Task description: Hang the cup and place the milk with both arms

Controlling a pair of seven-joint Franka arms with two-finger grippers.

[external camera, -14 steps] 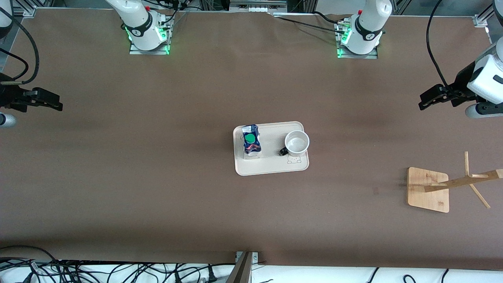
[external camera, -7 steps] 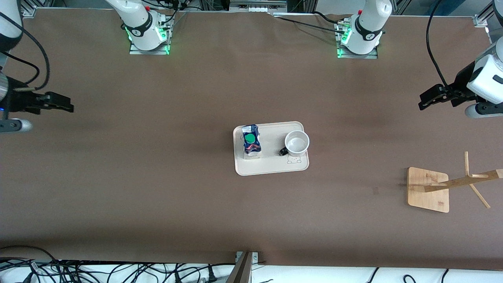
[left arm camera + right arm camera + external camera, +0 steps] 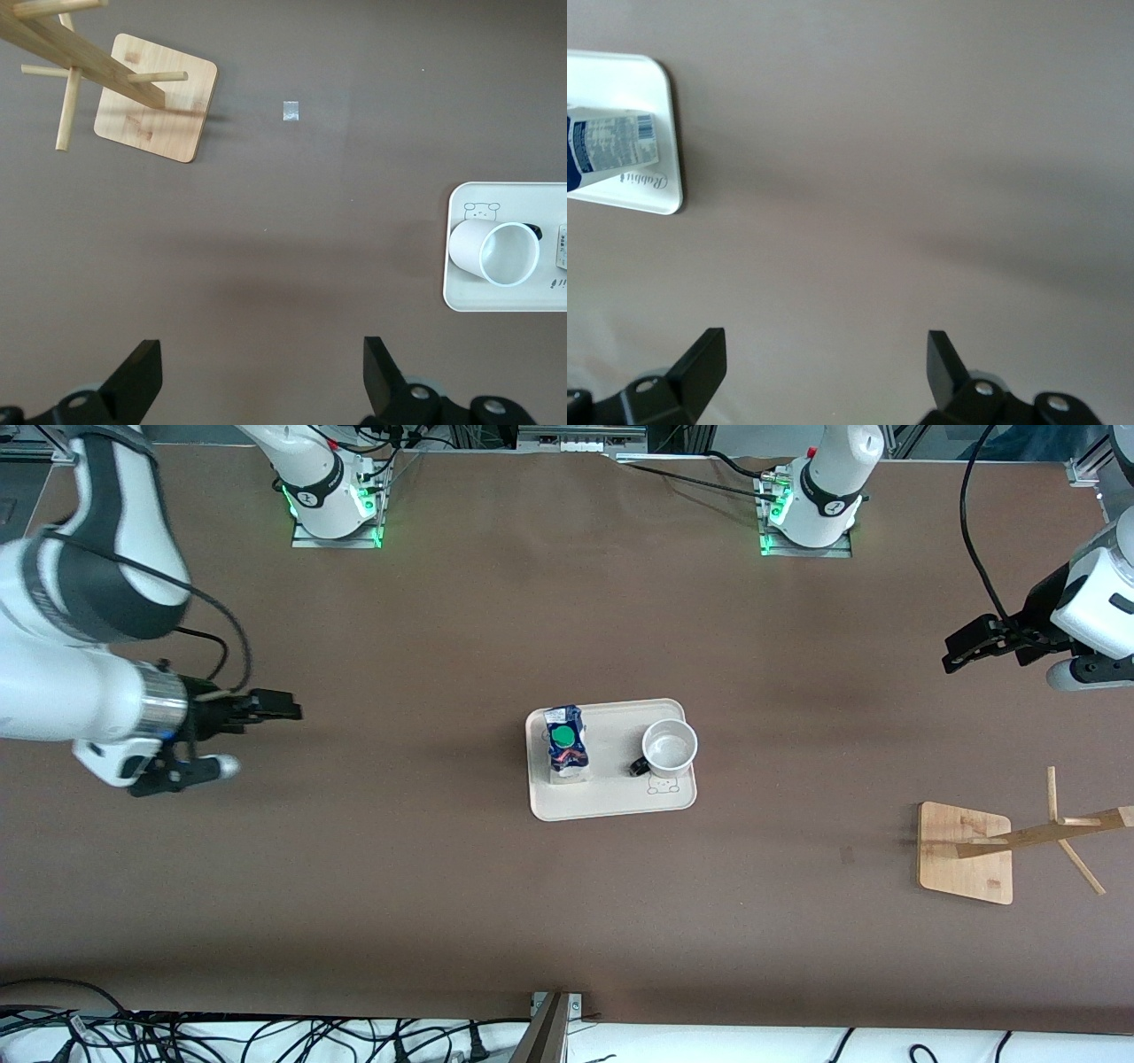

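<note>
The cup (image 3: 670,745), a white mug with a black handle, stands upright on a cream tray (image 3: 611,799) at mid-table; it also shows in the left wrist view (image 3: 496,253). The milk (image 3: 566,744), a blue and white carton with a green cap, stands on the same tray toward the right arm's end (image 3: 609,147). My right gripper (image 3: 285,710) hangs open over bare table between the right arm's end and the tray, nothing between its fingers (image 3: 707,356). Over bare table at the left arm's end, my left gripper (image 3: 955,654) waits open and holds nothing (image 3: 260,365).
A wooden peg rack (image 3: 967,852) on a square base stands toward the left arm's end, nearer to the front camera than the tray, its pegs (image 3: 158,77) sticking out sideways. Cables lie along the table edge nearest that camera. A small tape mark (image 3: 291,111) lies beside the rack.
The right arm has swung in from its end of the table toward the tray, its gripper still open. The left arm, cup, milk and rack have not moved.
</note>
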